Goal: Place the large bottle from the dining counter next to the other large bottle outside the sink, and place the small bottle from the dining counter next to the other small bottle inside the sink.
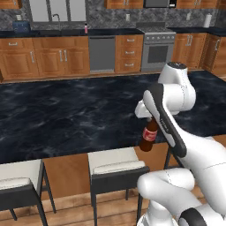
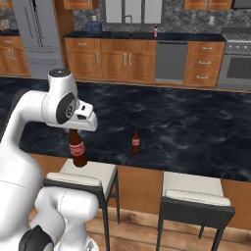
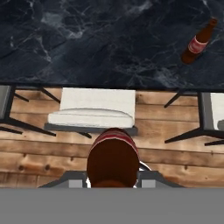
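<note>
Clamped around the neck of the large bottle [image 1: 149, 134], my gripper [image 1: 152, 120] carries it upright in the left base view, its long axis vertical, hanging just over the near edge of the dining counter [image 1: 66, 114] and above a white-cushioned stool [image 1: 114, 164]. Far beyond the counter, on the wall worktop beside the tap, stands the pale pink bottle [image 1: 86, 28] — not the partner this one belongs next to; that is the small brown bottle on the dining counter, so the carry runs forward and to the right, close to where I am. From the right base view I count the same: one tall brown bottle [image 2: 77, 148] under my gripper [image 2: 74, 131], one small bottle [image 2: 136, 141] standing upright on the dining counter [image 2: 196, 132] to its right, one pink bottle [image 2: 156, 31] at the far worktop near the sink [image 2: 128, 34], whose basin I cannot make out from here. Looking down the hand view, the held bottle's red-banded body [image 3: 113, 158] sits between my fingers, the stool [image 3: 94, 111] is below it, and the small bottle [image 3: 197, 42] lies up and to the right — two stools counted, perhaps a third at the edge.
</note>
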You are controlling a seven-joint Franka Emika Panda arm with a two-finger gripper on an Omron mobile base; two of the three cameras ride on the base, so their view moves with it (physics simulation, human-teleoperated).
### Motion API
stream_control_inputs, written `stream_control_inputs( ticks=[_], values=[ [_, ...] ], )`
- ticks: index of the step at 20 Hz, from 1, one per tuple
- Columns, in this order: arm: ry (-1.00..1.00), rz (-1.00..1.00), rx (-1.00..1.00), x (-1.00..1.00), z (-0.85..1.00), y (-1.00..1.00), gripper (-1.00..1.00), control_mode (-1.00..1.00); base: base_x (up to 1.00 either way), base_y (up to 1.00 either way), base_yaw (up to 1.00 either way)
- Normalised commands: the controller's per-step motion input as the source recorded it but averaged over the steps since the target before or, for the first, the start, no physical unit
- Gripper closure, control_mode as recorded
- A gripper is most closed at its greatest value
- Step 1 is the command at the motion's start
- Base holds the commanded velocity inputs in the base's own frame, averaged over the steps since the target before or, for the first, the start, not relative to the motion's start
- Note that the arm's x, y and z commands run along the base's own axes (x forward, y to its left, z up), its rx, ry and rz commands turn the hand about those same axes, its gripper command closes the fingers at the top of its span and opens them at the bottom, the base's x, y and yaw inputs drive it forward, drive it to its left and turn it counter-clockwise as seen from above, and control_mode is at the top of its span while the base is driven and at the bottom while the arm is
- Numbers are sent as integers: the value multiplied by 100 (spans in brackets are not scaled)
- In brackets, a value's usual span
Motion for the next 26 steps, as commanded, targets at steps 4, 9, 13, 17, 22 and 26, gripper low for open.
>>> stream_control_inputs(
  ticks=[4,9,13,17,22,26],
  values=[
    [0,0,0,-19,10,-15,100,-100,0,0,0],
    [0,0,0,-11,29,-9,100,-100,0,0,0],
    [0,0,0,-4,21,-4,100,-100,0,0,0],
    [0,0,0,-6,15,0,100,-100,0,0,0],
    [0,0,0,-5,0,0,100,-100,0,0,0],
    [0,0,0,0,0,0,100,-100,0,0,0]
  ],
)
